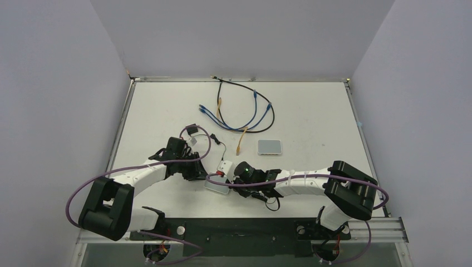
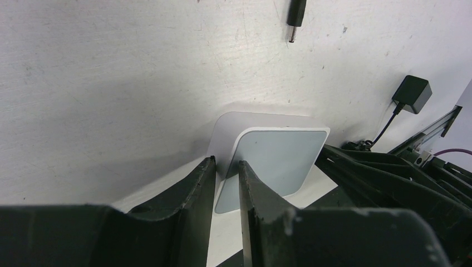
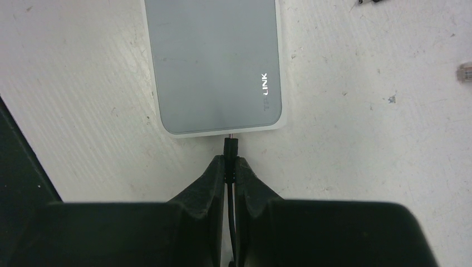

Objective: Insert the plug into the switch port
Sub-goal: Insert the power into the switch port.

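Note:
The switch, a flat white box (image 3: 214, 61) with a pale grey face, lies just ahead of my right gripper (image 3: 229, 164). That gripper is shut on a thin black plug (image 3: 230, 147). The plug's metal tip touches the box's near narrow edge; the socket itself is hidden. My left gripper (image 2: 226, 167) is closing on a corner of the same box (image 2: 278, 161), one finger on each broad side. In the top view both grippers meet at the box (image 1: 217, 187) near the table's front: the left gripper (image 1: 200, 173) on its left, the right gripper (image 1: 231, 183) on its right.
A second flat white box (image 1: 269, 147) lies to the right of centre. Blue, black and orange cables (image 1: 239, 111) are tangled at the back. A black adapter (image 1: 192, 132) and its lead lie behind the left arm. A loose barrel plug (image 2: 295, 16) lies beyond the switch.

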Controlling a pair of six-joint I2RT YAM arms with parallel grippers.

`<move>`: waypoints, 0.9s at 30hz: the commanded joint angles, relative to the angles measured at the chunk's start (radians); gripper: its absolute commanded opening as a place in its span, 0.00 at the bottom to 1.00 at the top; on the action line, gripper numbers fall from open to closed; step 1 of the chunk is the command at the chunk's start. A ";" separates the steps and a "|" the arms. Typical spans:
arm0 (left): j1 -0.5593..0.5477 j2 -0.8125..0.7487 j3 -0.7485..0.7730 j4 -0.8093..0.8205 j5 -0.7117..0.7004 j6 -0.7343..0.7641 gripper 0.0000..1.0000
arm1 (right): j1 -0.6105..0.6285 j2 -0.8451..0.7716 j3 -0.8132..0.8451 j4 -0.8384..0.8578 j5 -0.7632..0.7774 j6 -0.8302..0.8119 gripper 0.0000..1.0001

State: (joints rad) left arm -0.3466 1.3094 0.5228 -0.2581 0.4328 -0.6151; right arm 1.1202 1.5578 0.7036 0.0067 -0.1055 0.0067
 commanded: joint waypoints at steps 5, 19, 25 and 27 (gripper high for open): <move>-0.019 0.002 0.038 0.026 0.044 0.016 0.17 | 0.003 0.022 0.053 0.107 -0.026 -0.035 0.00; -0.061 -0.011 0.012 0.038 0.037 0.005 0.15 | -0.017 0.046 0.130 0.119 -0.001 -0.009 0.00; -0.074 -0.015 0.002 0.045 0.030 0.000 0.15 | -0.033 0.037 0.154 0.126 -0.007 -0.007 0.00; -0.076 -0.017 -0.001 0.047 0.029 -0.003 0.15 | -0.036 0.039 0.160 0.131 -0.011 -0.007 0.00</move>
State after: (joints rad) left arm -0.3828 1.3010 0.5262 -0.2287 0.3771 -0.5980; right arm 1.0927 1.6012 0.7734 -0.0635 -0.1120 -0.0116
